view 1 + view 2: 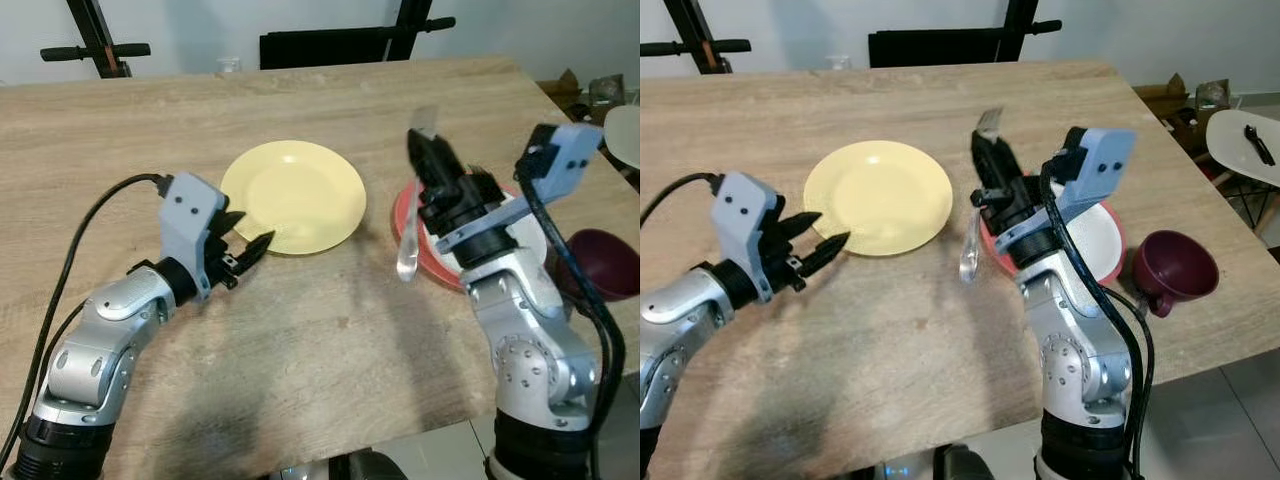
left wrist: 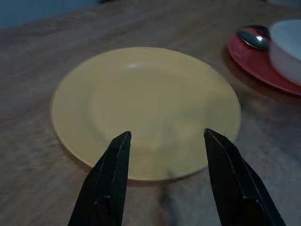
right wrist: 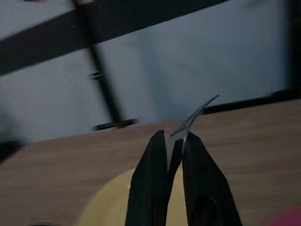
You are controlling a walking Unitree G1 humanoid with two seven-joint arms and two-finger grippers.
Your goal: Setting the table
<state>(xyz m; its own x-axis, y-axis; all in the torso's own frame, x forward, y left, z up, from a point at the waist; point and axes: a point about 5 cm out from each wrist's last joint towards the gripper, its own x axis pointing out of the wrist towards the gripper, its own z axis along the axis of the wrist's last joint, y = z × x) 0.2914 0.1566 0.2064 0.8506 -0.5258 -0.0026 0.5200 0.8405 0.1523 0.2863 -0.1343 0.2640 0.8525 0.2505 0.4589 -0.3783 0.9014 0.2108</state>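
Observation:
A yellow plate (image 1: pixel 295 195) lies in the middle of the wooden table (image 1: pixel 300 350). My left gripper (image 1: pixel 252 230) is open, just short of the plate's near-left rim, and its black fingers (image 2: pixel 113 179) frame that rim. My right gripper (image 1: pixel 418 145) is raised to the right of the yellow plate and shut on a silver fork (image 1: pixel 405 255). The fork's tines (image 3: pixel 195 115) stick out past the fingertips and its blurred handle hangs down beside a red plate (image 1: pixel 440 265). A white bowl (image 1: pixel 1095 240) rests on the red plate, partly hidden by my right arm.
A dark red cup (image 1: pixel 1175 268) stands near the table's right edge. A rounded shiny metal end (image 2: pixel 254 37) shows at the red plate's rim. A black chair back (image 1: pixel 330 45) stands behind the far edge. A white side table (image 1: pixel 1245 135) is off to the right.

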